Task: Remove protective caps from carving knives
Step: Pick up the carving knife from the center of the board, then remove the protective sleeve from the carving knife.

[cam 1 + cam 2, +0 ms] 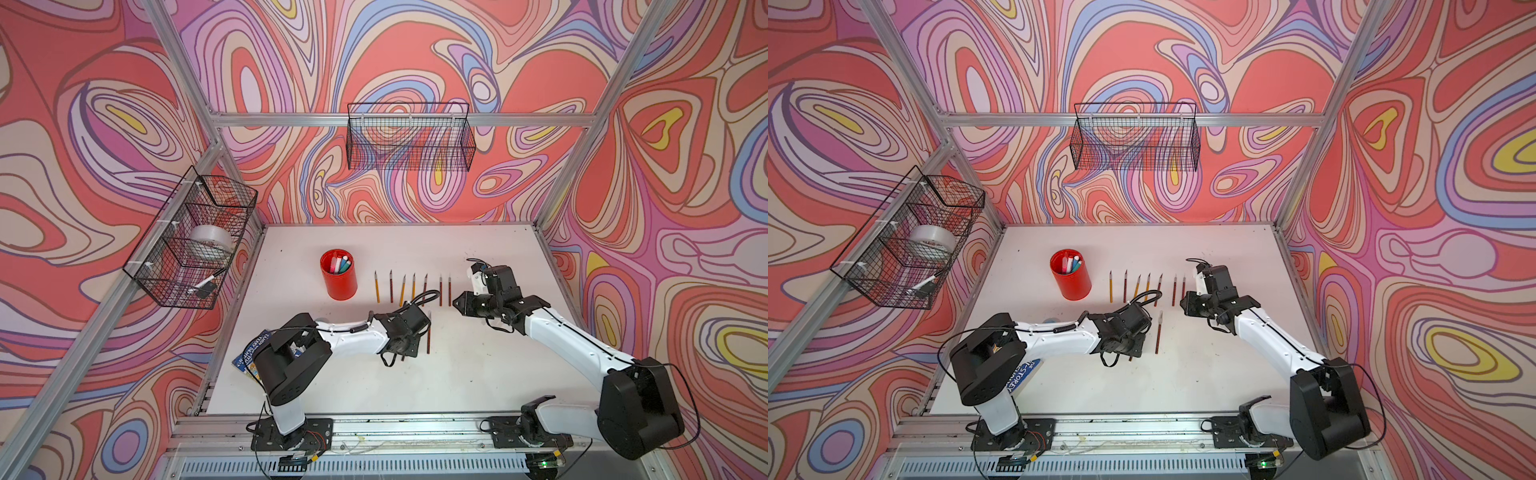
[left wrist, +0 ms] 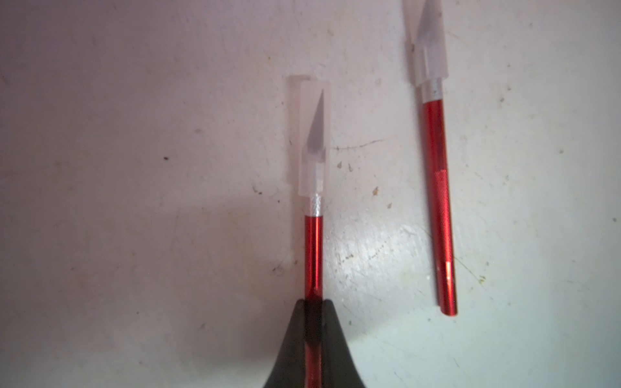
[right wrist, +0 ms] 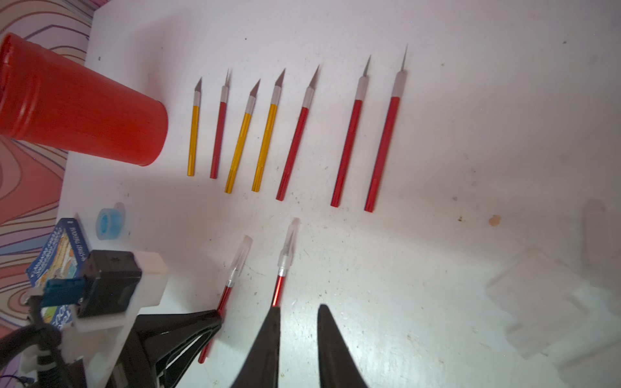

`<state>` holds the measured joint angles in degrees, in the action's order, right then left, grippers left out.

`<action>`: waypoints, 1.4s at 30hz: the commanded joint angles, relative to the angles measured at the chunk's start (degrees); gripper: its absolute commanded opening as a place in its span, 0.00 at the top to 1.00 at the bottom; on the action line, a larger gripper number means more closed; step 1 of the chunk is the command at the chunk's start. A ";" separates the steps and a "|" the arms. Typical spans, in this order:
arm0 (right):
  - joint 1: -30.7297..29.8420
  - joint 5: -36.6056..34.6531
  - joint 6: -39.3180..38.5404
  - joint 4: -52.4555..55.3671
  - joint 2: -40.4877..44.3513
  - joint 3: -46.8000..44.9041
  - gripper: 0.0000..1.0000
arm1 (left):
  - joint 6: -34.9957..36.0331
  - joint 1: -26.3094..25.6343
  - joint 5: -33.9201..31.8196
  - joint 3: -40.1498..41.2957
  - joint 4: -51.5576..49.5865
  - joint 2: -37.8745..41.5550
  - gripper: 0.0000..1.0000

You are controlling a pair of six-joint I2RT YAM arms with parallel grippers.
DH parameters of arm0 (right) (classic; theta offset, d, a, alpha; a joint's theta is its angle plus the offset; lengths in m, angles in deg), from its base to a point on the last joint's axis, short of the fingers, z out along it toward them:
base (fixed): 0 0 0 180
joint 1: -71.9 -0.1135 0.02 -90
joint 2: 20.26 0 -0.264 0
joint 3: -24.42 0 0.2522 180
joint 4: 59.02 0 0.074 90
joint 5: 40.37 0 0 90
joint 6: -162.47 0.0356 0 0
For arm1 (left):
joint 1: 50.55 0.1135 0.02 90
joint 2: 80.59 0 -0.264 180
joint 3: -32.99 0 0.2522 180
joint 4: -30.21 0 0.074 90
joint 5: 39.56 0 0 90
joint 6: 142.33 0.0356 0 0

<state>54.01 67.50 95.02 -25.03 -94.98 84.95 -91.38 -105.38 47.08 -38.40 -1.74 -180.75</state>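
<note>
Most of this job looks done. Along the far part of the white tabletop (image 1: 478, 374), right of a red cylindrical cup (image 1: 338, 282) holding markers, lies a row of seven thin carving knives (image 3: 266, 147) with yellow or red metal handles. Every blade in that row is bare.

Two red-handled knives are left, lying nearer than the row around the middle of the table. They sit side by side but apart, tips pointing far, and each wears a translucent whitish plastic sleeve. On the left capped knife (image 2: 313, 252) the left cap (image 2: 314, 141) sits fully down to the silver collar. On the right capped knife (image 1: 429, 336) the right cap (image 3: 288, 247) is likewise on. So I'd judge seven off and two to go. I can't pick out the removed caps for sure; some pale blurred shapes at the edge of the right wrist view might be them.

The left pincer (image 2: 314, 302) is clenched on the red handle of the left capped knife, well back from the blade, with no gap showing beside the handle. Whether that knife rests on the table or is raised a touch I cannot tell.

The right pincer (image 3: 299, 307) hangs near the right end of the row. Its jaws are a narrow gap apart with only bare table between them, so it grasps nothing. One finger crosses the tail of the right capped knife in its wrist view, but I can't confirm contact.
</note>
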 commanded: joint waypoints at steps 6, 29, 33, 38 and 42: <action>0.22 12.43 2.10 -6.38 -0.90 0.00 0.73 | 0.91 -0.02 1.14 0.08 2.25 8.30 1.00; -1.15 29.77 11.02 -19.96 -4.30 0.83 0.63 | -0.51 6.66 14.25 8.23 16.79 23.84 1.00; -2.73 29.64 10.52 -19.26 -5.75 3.93 0.63 | -0.57 6.82 14.51 8.41 16.35 24.61 1.00; -4.65 28.59 10.11 -18.69 -7.17 6.22 0.63 | -1.13 6.86 14.79 9.26 17.09 25.60 1.00; -5.25 28.27 9.97 -18.43 -8.35 6.95 0.63 | -1.38 6.86 15.13 9.75 17.60 26.53 1.00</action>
<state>49.27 96.16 105.57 -43.54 -102.17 90.76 -91.95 -98.82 61.42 -29.22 14.12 -155.86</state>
